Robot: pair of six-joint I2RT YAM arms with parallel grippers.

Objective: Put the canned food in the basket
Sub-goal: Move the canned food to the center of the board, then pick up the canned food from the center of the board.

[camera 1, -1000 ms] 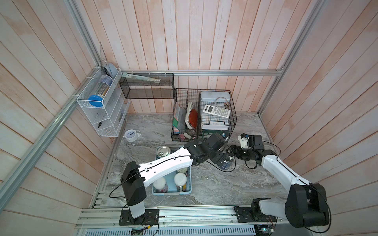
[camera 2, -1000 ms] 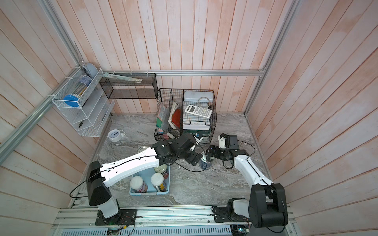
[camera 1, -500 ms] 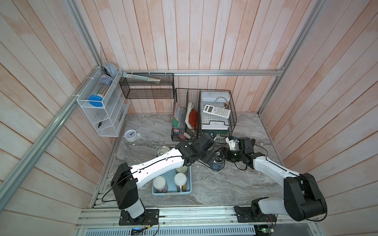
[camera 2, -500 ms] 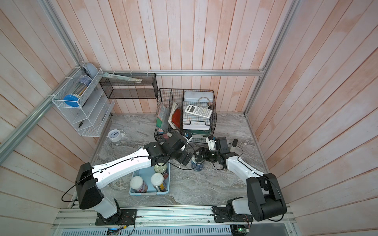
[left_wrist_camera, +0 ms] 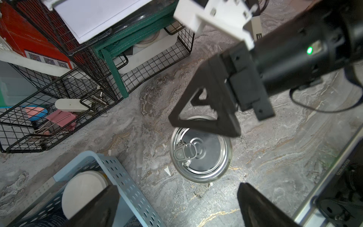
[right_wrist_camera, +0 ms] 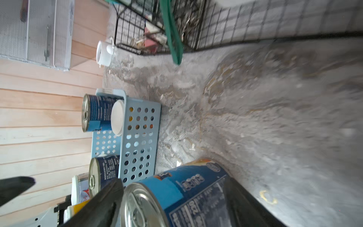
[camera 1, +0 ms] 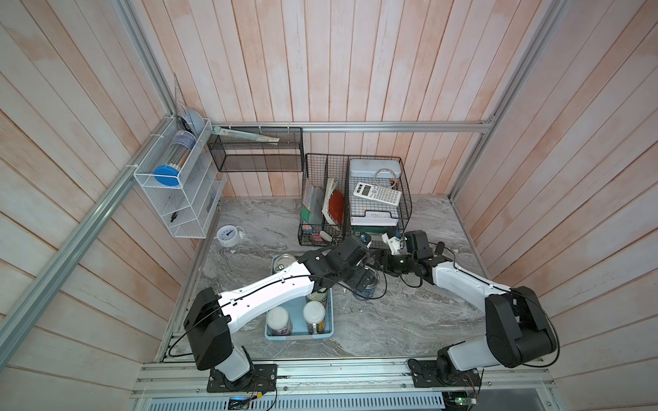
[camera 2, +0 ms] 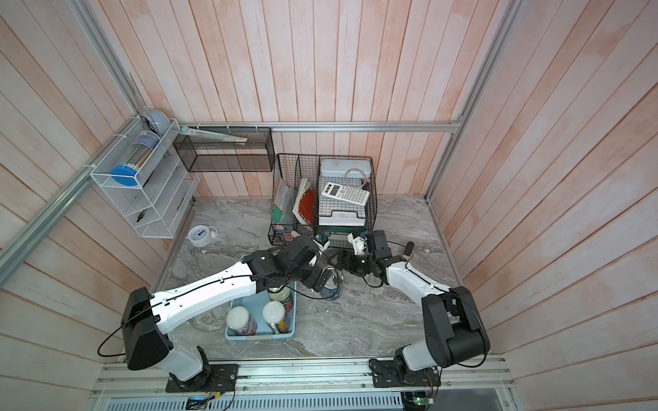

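The marble worktop carries the light blue basket near its front edge, left of centre, with white-lidded jars standing inside. The left gripper hangs over a blue-labelled can, jaws spread wide, holding nothing. The right gripper has its fingers far apart with that can showing between them. Whether they touch it I cannot tell. The can stands upright on the worktop, just beside the basket's right wall.

Robot test cell in lab: pale wood-plank walls on bare aluminium frame bars, grey marble-pattern tabletop, two white-and-black robot arms bolted to near-edge metal rail. Office props at far side: black wire desk organiser, white calculator. White wire rack on left wall.
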